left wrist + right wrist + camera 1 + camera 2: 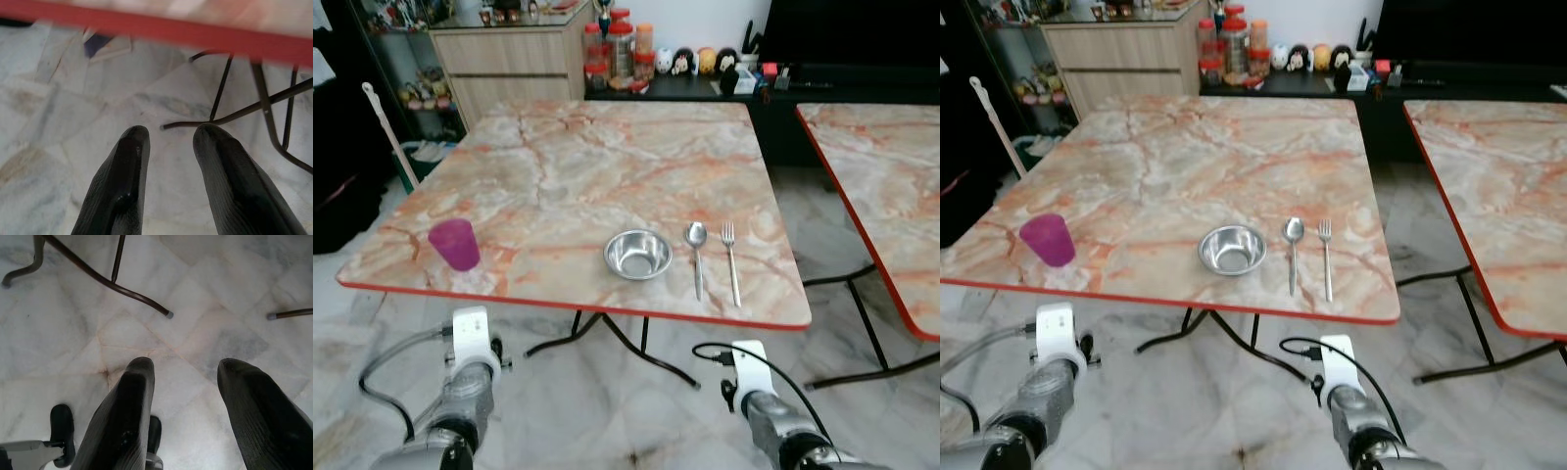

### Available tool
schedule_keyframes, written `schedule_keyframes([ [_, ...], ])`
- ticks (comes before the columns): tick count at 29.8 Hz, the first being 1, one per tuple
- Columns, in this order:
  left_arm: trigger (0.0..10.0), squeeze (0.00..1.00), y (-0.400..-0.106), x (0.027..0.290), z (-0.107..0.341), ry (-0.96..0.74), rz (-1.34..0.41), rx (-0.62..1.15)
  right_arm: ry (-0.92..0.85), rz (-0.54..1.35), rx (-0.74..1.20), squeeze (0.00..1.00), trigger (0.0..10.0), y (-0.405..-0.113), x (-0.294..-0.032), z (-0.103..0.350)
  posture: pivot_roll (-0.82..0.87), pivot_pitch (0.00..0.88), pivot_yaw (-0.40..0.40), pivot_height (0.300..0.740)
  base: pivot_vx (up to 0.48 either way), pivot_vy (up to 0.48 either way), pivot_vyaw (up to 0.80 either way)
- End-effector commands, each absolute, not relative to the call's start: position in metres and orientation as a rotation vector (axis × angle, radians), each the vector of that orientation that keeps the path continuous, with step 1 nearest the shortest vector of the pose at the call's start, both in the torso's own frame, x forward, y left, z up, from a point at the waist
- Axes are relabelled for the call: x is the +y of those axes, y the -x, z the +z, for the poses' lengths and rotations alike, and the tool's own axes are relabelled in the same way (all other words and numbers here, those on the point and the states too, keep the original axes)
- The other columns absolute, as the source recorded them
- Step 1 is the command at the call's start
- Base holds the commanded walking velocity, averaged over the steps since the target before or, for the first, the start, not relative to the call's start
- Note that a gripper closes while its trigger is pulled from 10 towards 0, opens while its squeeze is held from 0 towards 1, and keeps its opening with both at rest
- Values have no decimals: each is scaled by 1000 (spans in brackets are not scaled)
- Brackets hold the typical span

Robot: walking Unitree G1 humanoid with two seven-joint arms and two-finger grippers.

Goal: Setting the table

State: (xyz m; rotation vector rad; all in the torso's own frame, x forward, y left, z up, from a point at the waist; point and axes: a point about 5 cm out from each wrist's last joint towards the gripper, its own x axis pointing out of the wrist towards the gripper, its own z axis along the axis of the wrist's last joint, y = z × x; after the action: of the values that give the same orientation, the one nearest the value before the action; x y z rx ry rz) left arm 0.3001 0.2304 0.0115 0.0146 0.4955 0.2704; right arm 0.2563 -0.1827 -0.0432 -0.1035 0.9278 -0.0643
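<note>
Marble-pattern table (607,157), near edge, left to right: translucent purple plastic cup (455,244) upright, round steel bowl (637,254), steel spoon (696,258) and fork (730,260) parallel, heads pointing away. Left gripper (168,147) and right gripper (188,377) parted, empty, below the table edge.

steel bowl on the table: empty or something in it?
Empty: the steel bowl sits upright, its bare shiny bottom visible.

Open tabletop (607,166) behind bowl (637,255), cup (455,244)

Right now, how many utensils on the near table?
2. A spoon lies just right of the metal bowl, and a fork lies right of the spoon, both near the table's front edge.
</note>
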Motion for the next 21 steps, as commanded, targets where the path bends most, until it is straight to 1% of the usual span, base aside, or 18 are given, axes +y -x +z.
schedule_keyframes([
  [1,10000,0,-286,225,-6,-21,250,595,99,-68,918,0,10000,-259,-182,-41,-4,6,41,740,0,0,0],
  [2,10000,0,-282,223,-11,-27,235,634,98,-71,918,0,10000,-259,-182,-41,-18,1,46,740,0,-244,0],
  [9,10000,0,-262,213,-31,-25,193,728,95,-77,920,0,10000,-257,-183,-42,-30,0,48,740,0,-251,0],
  [18,10000,0,-257,208,-37,-62,159,769,99,-75,923,0,10000,-257,-184,-43,-32,0,51,740,0,-247,0],
  [21,10000,0,-257,208,-37,-45,173,764,100,-75,922,0,10000,-257,-184,-43,-32,0,51,740,0,0,0],
])
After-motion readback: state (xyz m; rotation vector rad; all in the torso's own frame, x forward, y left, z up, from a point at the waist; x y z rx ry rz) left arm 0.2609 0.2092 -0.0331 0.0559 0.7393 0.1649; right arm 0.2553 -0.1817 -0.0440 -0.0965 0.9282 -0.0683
